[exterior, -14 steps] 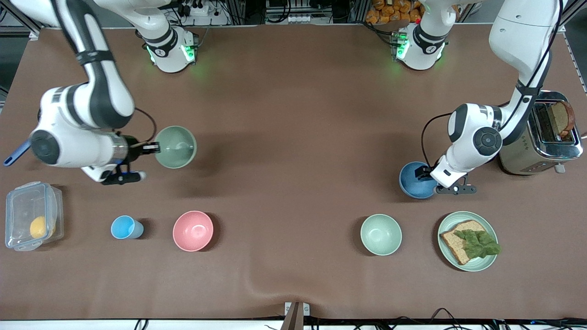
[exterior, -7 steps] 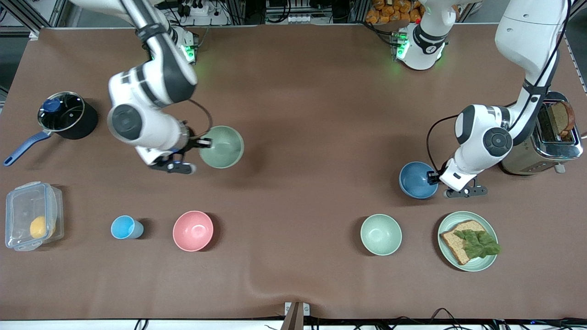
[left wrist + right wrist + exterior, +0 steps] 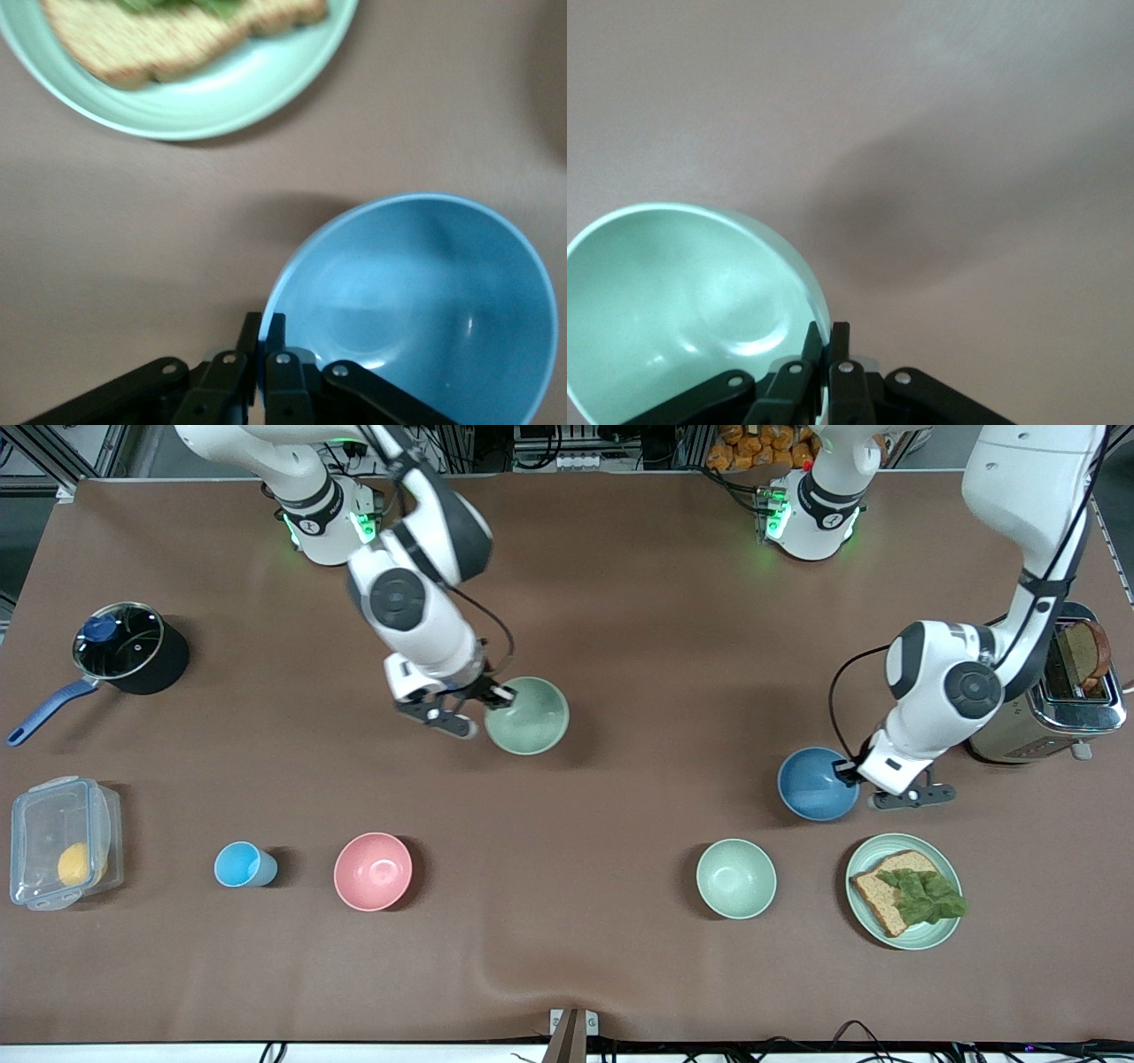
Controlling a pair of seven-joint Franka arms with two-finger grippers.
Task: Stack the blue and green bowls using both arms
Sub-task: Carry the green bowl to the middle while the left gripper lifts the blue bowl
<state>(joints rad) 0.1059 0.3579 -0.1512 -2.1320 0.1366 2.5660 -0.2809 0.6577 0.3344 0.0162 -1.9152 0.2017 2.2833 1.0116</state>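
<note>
Both bowls look light, stiff, smooth plastic, best pinched at the thin rim: the right tool (image 3: 493, 697) pinches the green bowl (image 3: 528, 716), apparently lifted, well apart from the blue bowl (image 3: 817, 784), rim-pinched by the left tool (image 3: 852, 772).

The green bowl (image 3: 527, 716) — round, matte sage — hangs mouth-up and slightly tilted above the middle of the tabletop, pinched at its rim. The blue bowl (image 3: 818, 784) — round, medium blue, mouth-up — sits toward the left arm's end, its rim also pinched.
</note>
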